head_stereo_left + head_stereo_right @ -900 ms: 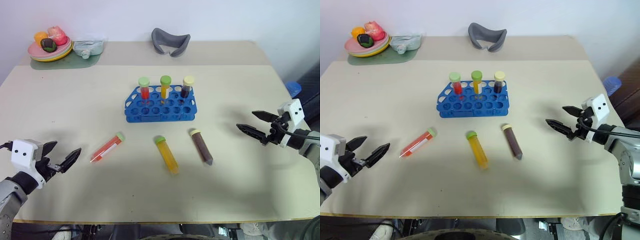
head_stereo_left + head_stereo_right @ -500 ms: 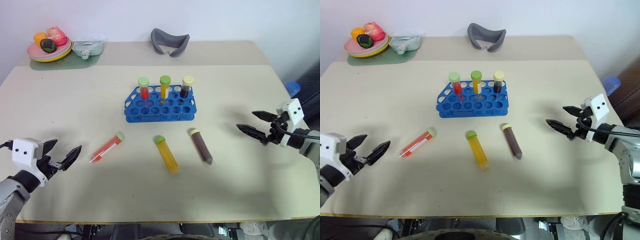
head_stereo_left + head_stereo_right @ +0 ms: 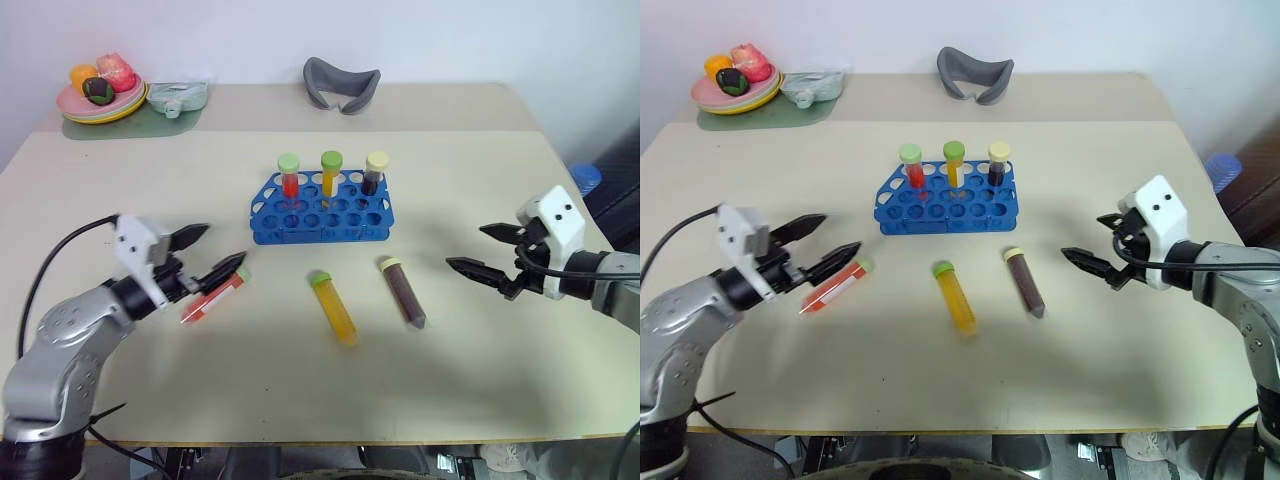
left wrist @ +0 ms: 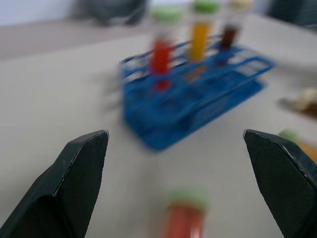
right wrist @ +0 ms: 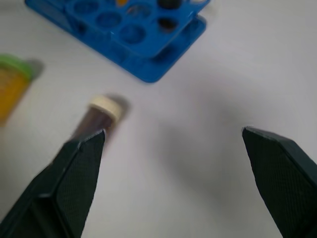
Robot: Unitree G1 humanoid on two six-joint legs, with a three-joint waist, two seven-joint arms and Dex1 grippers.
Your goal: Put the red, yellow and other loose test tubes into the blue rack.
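Blue plastic rack w/ rows of round holes (image 3: 320,210) sits mid-table; back row holds 3 upright tubes – red liquid/green cap (image 3: 289,174), yellow/green cap (image 3: 330,171), dark/cream cap (image 3: 374,171). Remaining holes free, so room for the loose ones.

Three loose tubes lie flat on beige tabletop (image 3: 480,380), nearer robot than rack:
- slim red tube w/ green cap (image 3: 214,296), left, cap end angled toward rack
- fat yellow tube w/ green cap (image 3: 333,308), middle
- dark brown tube w/ cream cap (image 3: 403,291), right

L gripper (image 3: 218,250), fingers wide apart, nothing in them, moving fast well above red tube; wrist view has the cap sitting between the two fingers (image 4: 81,163) – but not lined up to pinch, not yet touching as far as I can tell.

R gripper (image 3: 480,252) also spread, empty, aimed toward brown tube but well apart from it. Prob. staged for that one.

No loose tube racked yet.
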